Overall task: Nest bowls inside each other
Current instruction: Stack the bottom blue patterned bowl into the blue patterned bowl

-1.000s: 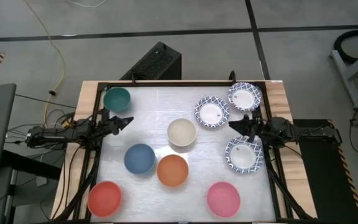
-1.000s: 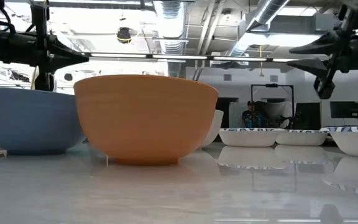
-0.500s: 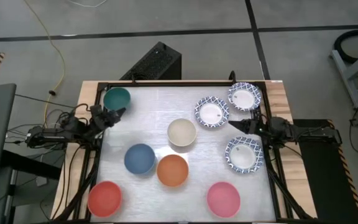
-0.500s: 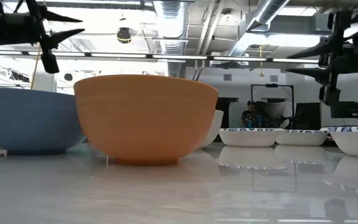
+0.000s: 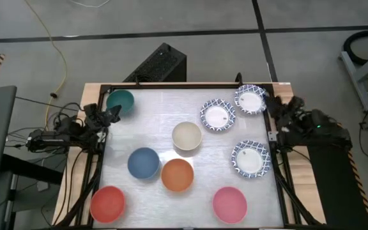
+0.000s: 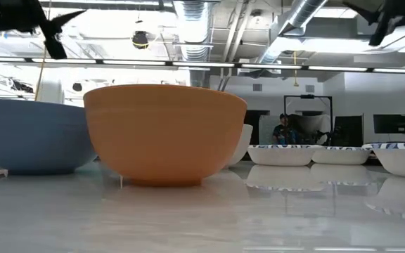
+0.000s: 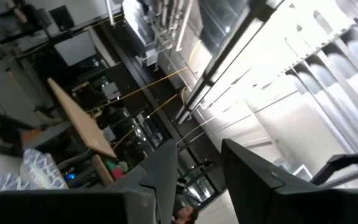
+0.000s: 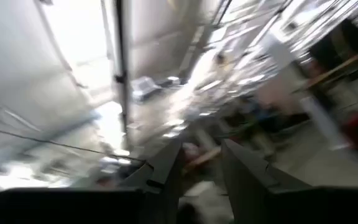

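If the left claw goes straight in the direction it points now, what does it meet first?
Probably the teal bowl: from above, the left claw points toward it from close by. The claw may be raised, though, so it could pass over the rim.

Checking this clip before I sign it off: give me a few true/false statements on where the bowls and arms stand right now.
1. The orange bowl sits next to the blue bowl, neither inside the other. True.
2. The cream bowl is nested inside the teal bowl. False: it stands alone near the table's middle, and the teal bowl sits at the far left corner.
3. Three patterned white bowls lie on the right side, one of them apart from the other two. True.
4. The left gripper holds the red bowl. False: it hovers beside the teal bowl with its fingers apart, holding nothing.
5. The right gripper is over the pink bowl. False: it is at the table's right edge, near the far patterned bowl.
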Available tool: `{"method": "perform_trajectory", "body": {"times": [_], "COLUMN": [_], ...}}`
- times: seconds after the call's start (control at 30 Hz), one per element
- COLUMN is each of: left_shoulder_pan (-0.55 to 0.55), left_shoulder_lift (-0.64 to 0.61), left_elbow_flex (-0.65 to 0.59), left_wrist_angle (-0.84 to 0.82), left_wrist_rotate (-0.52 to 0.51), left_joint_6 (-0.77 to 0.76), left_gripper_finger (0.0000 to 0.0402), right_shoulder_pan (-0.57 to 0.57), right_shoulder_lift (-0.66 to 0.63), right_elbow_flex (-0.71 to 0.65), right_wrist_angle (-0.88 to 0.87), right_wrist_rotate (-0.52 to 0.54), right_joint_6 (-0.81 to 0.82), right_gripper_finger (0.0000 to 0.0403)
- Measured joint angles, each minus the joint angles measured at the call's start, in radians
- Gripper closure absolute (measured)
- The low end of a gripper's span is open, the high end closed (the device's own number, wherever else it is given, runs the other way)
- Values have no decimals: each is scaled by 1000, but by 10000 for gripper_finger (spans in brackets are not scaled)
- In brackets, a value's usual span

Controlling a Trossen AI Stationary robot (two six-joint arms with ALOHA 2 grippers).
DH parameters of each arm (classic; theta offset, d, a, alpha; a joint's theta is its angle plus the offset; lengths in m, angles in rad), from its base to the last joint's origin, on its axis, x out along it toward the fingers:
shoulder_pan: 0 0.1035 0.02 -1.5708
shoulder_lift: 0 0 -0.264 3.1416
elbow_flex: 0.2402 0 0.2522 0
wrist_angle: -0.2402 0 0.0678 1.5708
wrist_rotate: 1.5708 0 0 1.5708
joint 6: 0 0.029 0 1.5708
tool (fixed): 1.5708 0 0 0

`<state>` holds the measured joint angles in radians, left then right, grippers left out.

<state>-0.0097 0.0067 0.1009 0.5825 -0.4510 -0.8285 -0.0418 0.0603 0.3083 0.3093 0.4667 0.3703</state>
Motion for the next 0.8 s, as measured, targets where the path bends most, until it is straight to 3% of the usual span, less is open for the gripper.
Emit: {"method": "perform_trajectory", "body": {"times": [0.13,0.4,0.53,0.8], "left_shoulder_pan": [0,0,0,0], "left_shoulder_lift": [0,70,167,377], "left_elbow_flex": [96,302,353,436], "left_wrist_angle": [-73,-405,-409,-410], "left_wrist_rotate": [7,-3,-2,-67], "left_joint_6": [103,207,251,208], "left_gripper_finger": [287,287,287,287], "right_shoulder_pan": [0,0,0,0], "right_shoulder_lift": [44,212,309,479], "right_elbow_flex": [176,451,505,533], "right_wrist_angle": [-273,-822,-940,-1087], "right_wrist_rotate": [111,197,196,221], "right_joint_6": [-100,-5,11,-27], "right_gripper_finger": [252,158,131,127]}}
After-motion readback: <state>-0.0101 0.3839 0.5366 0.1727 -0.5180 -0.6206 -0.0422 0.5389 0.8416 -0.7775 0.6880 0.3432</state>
